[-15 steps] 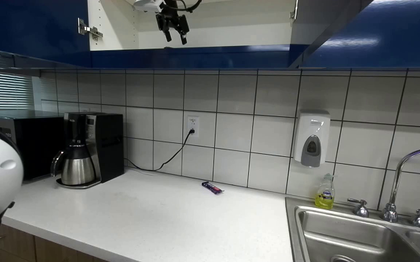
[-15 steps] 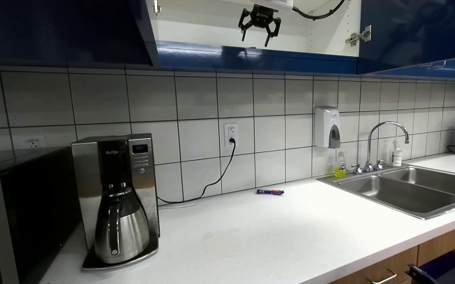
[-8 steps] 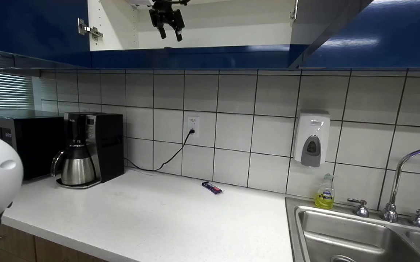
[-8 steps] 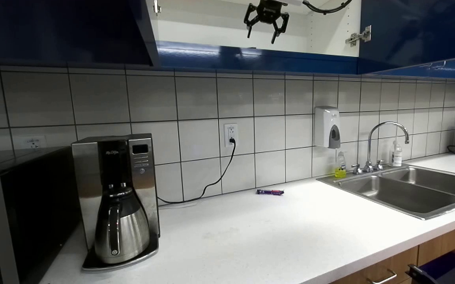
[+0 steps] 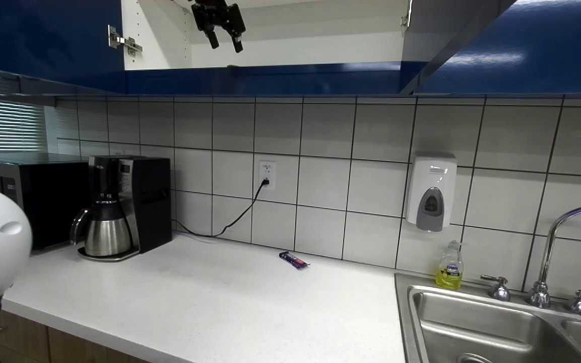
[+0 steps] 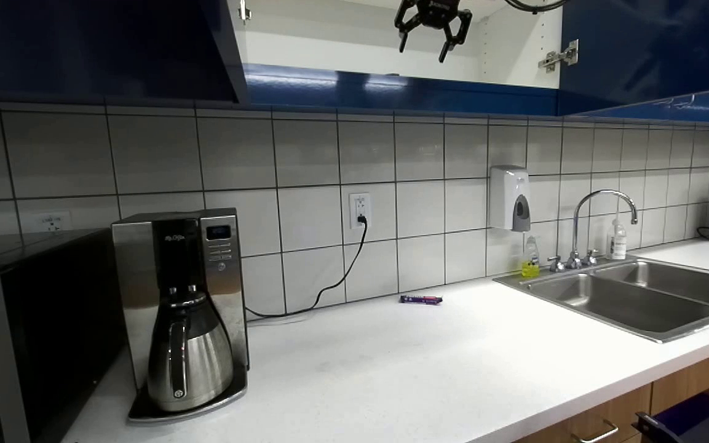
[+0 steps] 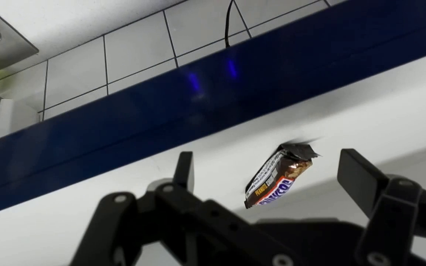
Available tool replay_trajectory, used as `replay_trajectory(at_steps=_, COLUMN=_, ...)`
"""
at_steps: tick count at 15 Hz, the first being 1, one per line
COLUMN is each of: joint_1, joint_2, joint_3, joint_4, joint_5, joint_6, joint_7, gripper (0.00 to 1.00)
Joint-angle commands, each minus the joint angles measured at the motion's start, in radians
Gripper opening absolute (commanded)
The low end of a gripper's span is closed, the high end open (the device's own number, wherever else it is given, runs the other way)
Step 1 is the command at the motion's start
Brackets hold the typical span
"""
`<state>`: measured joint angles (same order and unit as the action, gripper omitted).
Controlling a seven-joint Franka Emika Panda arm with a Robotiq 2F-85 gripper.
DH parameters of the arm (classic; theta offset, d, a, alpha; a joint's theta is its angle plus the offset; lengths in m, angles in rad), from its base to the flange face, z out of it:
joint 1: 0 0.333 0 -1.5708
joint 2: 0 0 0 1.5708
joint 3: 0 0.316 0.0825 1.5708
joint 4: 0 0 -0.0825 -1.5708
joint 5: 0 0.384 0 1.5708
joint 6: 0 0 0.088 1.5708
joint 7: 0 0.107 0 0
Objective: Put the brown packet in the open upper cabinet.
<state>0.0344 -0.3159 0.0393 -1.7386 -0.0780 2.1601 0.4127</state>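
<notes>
1. Hanging before the open upper cabinet [image 5: 310, 48], there's the Robotiq gripper [image 6: 422, 55], its two fingers [image 7: 360, 181] spread wide apart; how deep into the opening it reaches, I can't tell.
2. And the brown Snickers packet [image 7: 277, 179]? It's inside the cabinet! Down on the white cabinet floor [image 7: 220, 162], just behind the glossy blue front edge [image 7: 198, 107], apart from both fingers, its lettering facing up in the wrist view.
3. Over that same cabinet edge, in both exterior views, one small dark tip [image 5: 232, 66] pokes up, too small to name from out there.
4. Flanking the cabinet, glossy blue doors [image 5: 43, 40] stand swung wide, metal hinges [image 5: 114, 38] in plain sight.
5. Down below the cabinet, a white countertop [image 5: 219, 302], and lying on it a small purplish wrapper [image 5: 294, 260], near the tiled backsplash [image 5: 320, 131]; a wall outlet [image 5: 267, 171] sits between countertop and cabinet.
6. Under the cabinet's left end, in both exterior views: a coffee maker [image 6: 225, 283] with its steel carafe [image 6: 209, 369], and a microwave [image 6: 65, 295] farther left!
7. Below the cabinet's right end: a wall soap dispenser [image 5: 434, 171], a bottle of yellow dish soap [image 5: 449, 277], and a stainless sink [image 5: 403, 307] with its curved faucet [image 5: 539, 295].
</notes>
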Motion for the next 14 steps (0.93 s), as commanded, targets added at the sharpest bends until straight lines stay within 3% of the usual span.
replay_trajectory(at_steps=1, joint_1=-0.009, joint_2=-0.133, joint_3=0.005, joint_4=-0.146, joint_5=0.029, joint_6=-0.008, joint_7=-0.096, gripper=1.00)
replay_trajectory(at_steps=10, joint_1=-0.002, joint_2=-0.267, joint_3=0.019, joint_4=-0.302, joint_5=-0.019, joint_6=-0.245, joint_7=-0.315, gripper=1.00)
replay_trajectory(at_steps=14, joint_1=0.013, joint_2=-0.289, joint_3=0.010, joint_4=-0.402, joint_5=-0.023, joint_6=-0.219, joint_7=-0.411, gripper=1.00)
